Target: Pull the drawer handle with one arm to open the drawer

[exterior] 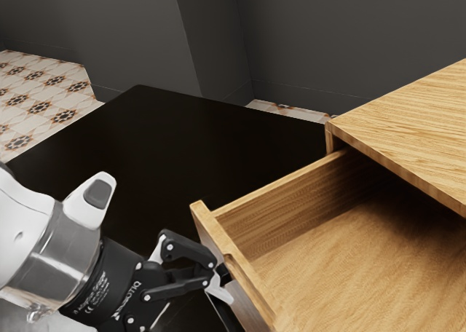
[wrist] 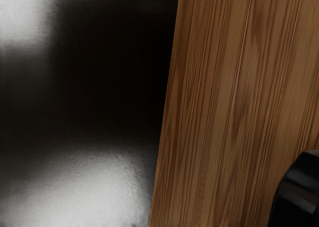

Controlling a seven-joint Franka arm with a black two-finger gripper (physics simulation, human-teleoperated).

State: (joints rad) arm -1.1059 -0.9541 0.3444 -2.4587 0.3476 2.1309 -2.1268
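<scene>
Exterior view: the drawer [exterior: 291, 201] stands well out from under the wooden cabinet top [exterior: 415, 128], its bare inside open to view. The arm [exterior: 44, 252] comes in low from the exterior view's left, its white and silver wrist leaning down toward the drawer's front panel. The black end effector [exterior: 215, 277] is stretched nearly level, with its tip right against the outer face of that panel, near the panel's upper edge. A small pale piece [exterior: 220, 294] sits at the tip against the drawer front. I cannot tell how far the end effector is open, or whether it has hold of anything. Beyond the drawer front spreads the dark tabletop [exterior: 167, 150]. From the wrist view, the drawer's wood grain [wrist: 239, 107] lies close beside the glossy dark surface [wrist: 75, 112].
</scene>
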